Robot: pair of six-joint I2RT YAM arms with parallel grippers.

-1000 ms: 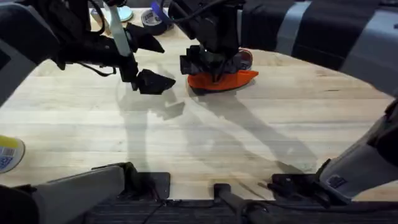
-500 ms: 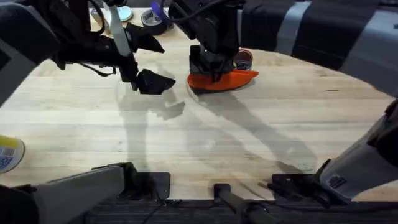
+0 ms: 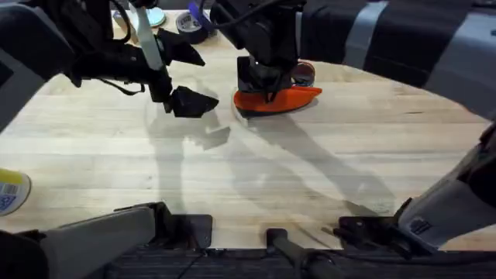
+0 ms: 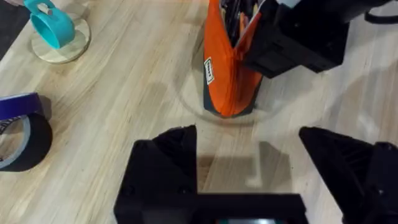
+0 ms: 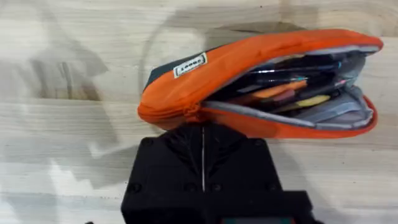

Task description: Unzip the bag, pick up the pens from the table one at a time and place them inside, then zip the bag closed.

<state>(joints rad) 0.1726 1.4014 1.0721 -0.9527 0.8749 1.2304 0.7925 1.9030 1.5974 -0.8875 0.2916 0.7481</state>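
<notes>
Right fingers (image 5: 203,163) pressed together at the zipper end of the bag (image 5: 261,81) | left fingers (image 4: 258,162) spread wide, empty, nearby | desk (image 3: 256,178) carries the gaping orange bag, far side | tape roll (image 4: 18,134) | teal cup (image 4: 53,25)

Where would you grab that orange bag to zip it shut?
Probably at the closed end of the zipper, where the right gripper sits shut, likely on the pull. The bag lies gaping, its contents showing, so the pull must run along the top toward the far end. The open left gripper could come from beside the bag and pinch an end to steady it.
</notes>
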